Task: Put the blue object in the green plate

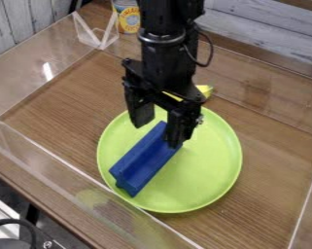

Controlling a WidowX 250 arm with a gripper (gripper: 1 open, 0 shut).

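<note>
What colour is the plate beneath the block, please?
The plate is lime green, clearest in the camera view.

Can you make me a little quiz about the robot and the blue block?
1. True or false: the blue block lies in the green plate.
2. Fill in the blank: the gripper is ____, with its fingers spread apart.
3. Which is longer? A) the small yellow piece beyond the plate, or B) the blue block.

Key: 1. True. 2. Open. 3. B.
</note>
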